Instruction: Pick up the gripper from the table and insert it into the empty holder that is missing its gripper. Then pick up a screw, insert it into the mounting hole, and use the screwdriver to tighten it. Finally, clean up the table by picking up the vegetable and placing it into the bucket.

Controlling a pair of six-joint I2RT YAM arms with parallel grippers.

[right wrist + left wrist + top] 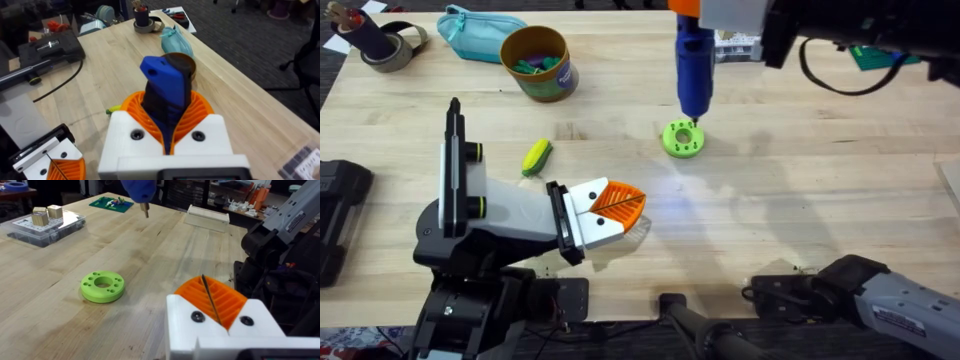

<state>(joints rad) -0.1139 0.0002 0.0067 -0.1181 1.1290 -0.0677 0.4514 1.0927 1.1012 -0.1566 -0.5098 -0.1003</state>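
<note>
My right gripper (695, 18) is shut on the blue screwdriver (694, 65), which hangs upright with its narrow tip high above the table, beyond the lime-green disc (683, 138). In the left wrist view the tip (145, 211) is clearly above the table, beyond the disc (102, 286) with its ring of small holes. The right wrist view shows the orange pads (200, 107) clamped around the screwdriver (167, 85). My left gripper (632, 203) is held shut and empty above the table, left of the disc. The corn vegetable (536, 156) lies below the tan bucket (535, 62). The holder and screw are out of view.
A teal pouch (475, 30) and a tape roll (390, 40) sit at the far left. There is a black case (340, 215) at the left edge. A clear box with wooden blocks (45, 225) and a white box (207, 217) lie beyond the disc.
</note>
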